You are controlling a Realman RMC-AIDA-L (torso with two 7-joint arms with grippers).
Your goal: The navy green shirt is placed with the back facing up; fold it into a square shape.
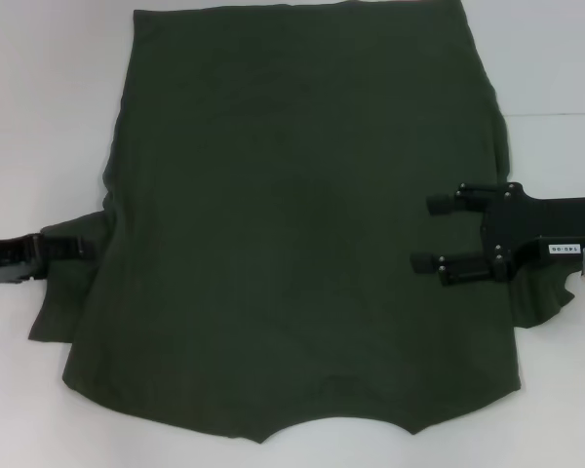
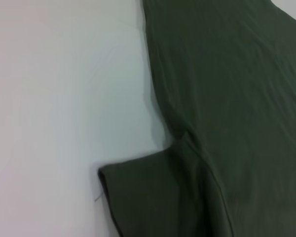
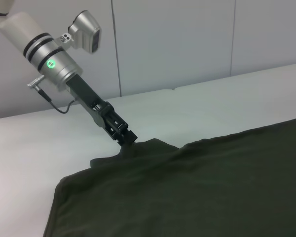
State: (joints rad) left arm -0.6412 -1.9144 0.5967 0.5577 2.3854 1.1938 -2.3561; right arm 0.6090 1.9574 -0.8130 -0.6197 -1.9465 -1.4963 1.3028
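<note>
Olive-green T-shirt (image 1: 302, 224) lies flat on bench (image 1: 39, 97), unfolded; left end effector (image 1: 78, 248) is open at its sleeve at the left edge, right end effector (image 1: 431, 234) hovers open at the right edge.

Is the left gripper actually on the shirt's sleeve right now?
Touching. In the right wrist view the left gripper has its tip pressed into the navy green shirt at the sleeve, with the cloth bunched and lifted around it.
</note>
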